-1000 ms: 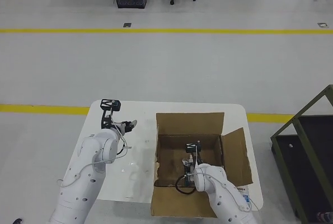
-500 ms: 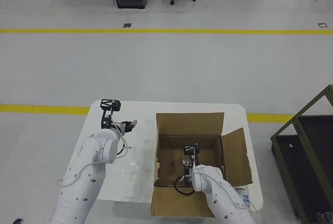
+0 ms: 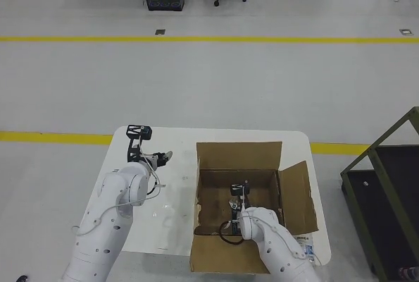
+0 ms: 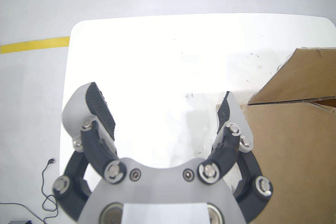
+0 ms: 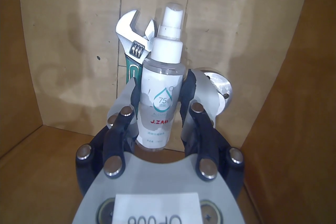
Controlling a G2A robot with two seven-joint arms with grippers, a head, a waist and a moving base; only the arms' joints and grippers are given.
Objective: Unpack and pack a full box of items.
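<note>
An open cardboard box (image 3: pixel 239 155) stands on the right half of the white table (image 3: pixel 174 211). My right gripper (image 3: pixel 236 206) is down inside it. In the right wrist view my right gripper (image 5: pixel 162 83) is part open around a clear spray bottle (image 5: pixel 168 51) with a white cap, lying between the pads, not yet gripped. Behind the bottle an adjustable wrench (image 5: pixel 132 36) with a green handle lies on the box floor, and a round metal part (image 5: pixel 220 86) sits beside one finger. My left gripper (image 4: pixel 158 92) hangs open and empty over the bare table (image 4: pixel 157 51), left of the box (image 4: pixel 288 135).
The box flaps stand open on all sides, the right one (image 3: pixel 297 197) splayed outward. A small white and blue packet (image 3: pixel 308 248) lies on the table by the box's front right corner. A green metal rack (image 3: pixel 392 183) stands off to the right of the table.
My right arm has shifted slightly to the left inside the box with the bottle between its part-open fingers, not yet held. The left arm has not moved.
</note>
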